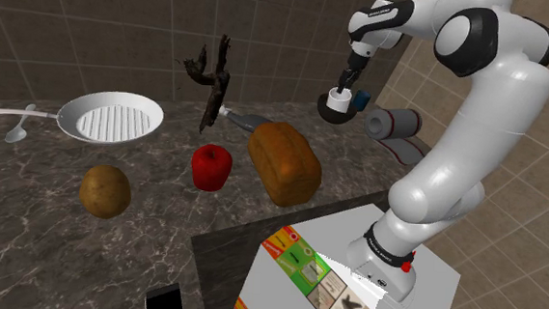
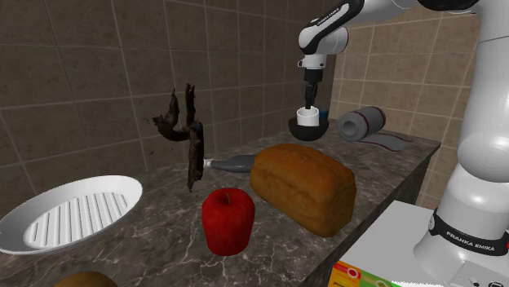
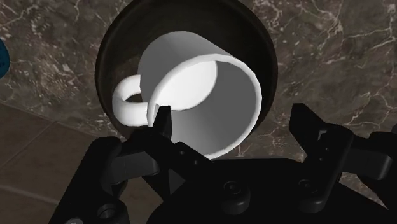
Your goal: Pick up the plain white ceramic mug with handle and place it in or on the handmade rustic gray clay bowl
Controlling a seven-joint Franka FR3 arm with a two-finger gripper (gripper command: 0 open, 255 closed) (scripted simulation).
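The white mug (image 3: pixel 203 95) with its handle (image 3: pixel 130 102) sits tilted inside the dark round bowl (image 3: pixel 111 48) on the marbled counter. My gripper (image 3: pixel 236 121) hangs just above it, open: one finger (image 3: pixel 164 124) is at the mug's rim on the handle side, the other (image 3: pixel 312 130) stands clear of the mug's outside. From the shoulder view the gripper (image 1: pixel 347 83) points straight down over the mug (image 1: pixel 340 101) and bowl (image 1: pixel 335 114) at the counter's far end. The second exterior view has the gripper (image 2: pixel 310 96), mug (image 2: pixel 309 117) and bowl (image 2: pixel 308 130) stacked the same way.
A bread loaf (image 1: pixel 284 162), red apple (image 1: pixel 211 167), potato (image 1: pixel 104 190), white grill pan (image 1: pixel 110 118) and spoon (image 1: pixel 18 128) lie on the counter. A dark twisted branch (image 1: pixel 209 78) stands by a grey bottle (image 1: pixel 248 120). A grey cylinder (image 1: pixel 396 123) lies beside the bowl, near the tiled wall.
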